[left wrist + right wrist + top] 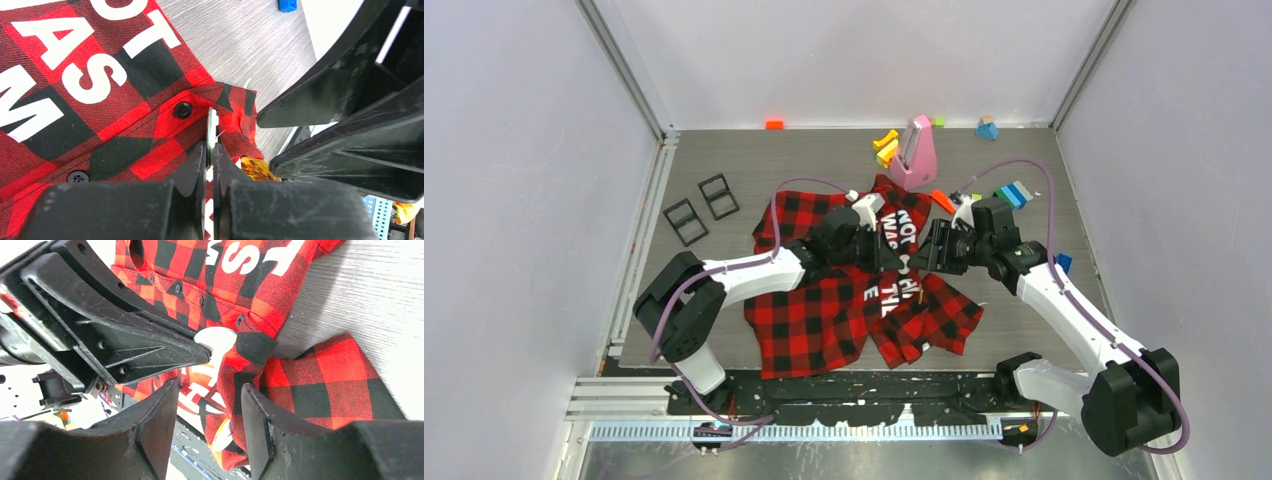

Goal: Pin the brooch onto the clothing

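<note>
The brooch, a thin pale piece seen edge-on just right of centre in my left wrist view, sits between the fingers of my left gripper, which are pressed together on it. Its upper edge shows against the hem of the red-and-black checked shirt, close to a black button; I cannot tell whether it touches the cloth. In my right wrist view the same piece looks white and narrow in the middle, at the tip of the left gripper just above centre, beside the buttoned edge of the shirt. My right gripper stands at the bottom of that view with its fingers apart and a bunched fold of the shirt between them. Whether either finger touches the fold I cannot tell. From above, the shirt lies crumpled in the middle of the grey table, white lettering up, and both grippers meet over its centre. Behind it, upper centre, stands a pink wedge-shaped thing with yellow blocks just to its left. An orange block lies by the back wall and a blue block lies at upper right. Two black frames lie left of the shirt.
</note>
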{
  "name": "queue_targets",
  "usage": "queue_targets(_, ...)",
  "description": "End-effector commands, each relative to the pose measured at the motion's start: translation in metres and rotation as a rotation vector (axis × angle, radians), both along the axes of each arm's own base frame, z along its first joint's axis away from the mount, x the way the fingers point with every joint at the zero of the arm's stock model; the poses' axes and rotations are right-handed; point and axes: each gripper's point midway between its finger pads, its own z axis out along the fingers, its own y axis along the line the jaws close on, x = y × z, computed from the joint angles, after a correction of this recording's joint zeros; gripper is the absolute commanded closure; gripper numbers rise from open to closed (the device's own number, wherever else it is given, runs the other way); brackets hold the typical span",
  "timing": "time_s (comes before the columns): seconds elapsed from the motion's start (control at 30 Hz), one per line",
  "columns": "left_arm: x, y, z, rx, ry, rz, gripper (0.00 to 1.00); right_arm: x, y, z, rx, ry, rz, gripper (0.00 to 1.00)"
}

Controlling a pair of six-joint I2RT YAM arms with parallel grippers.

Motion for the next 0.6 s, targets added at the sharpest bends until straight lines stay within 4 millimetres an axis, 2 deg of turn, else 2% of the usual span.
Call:
queue_targets(0.0, -0.002, -0.011, 0.038, -0.12, -0.058, -0.038, 1.0, -0.003, 0.005, 0.004, 0.04, -0.035, 0.027, 0.47)
queue_targets(0.27, -0.003, -0.011, 0.037, -0.123, -0.047, -0.04, 1.0, -0.013, 0.005, -0.013, 0.053, -0.004, 0.029, 0.64)
queue_targets(0.47, -0.005, -0.013, 0.044, -0.154, -0.068, -0.06, 1.0, -0.012, 0.009, -0.024, 0.071, 0.015, 0.035, 0.89)
queue_targets(0.57, -0.008, -0.015, 0.048, -0.172, -0.078, -0.083, 1.0, -0.011, 0.011, -0.025, 0.087, 0.012, 0.043, 0.96)
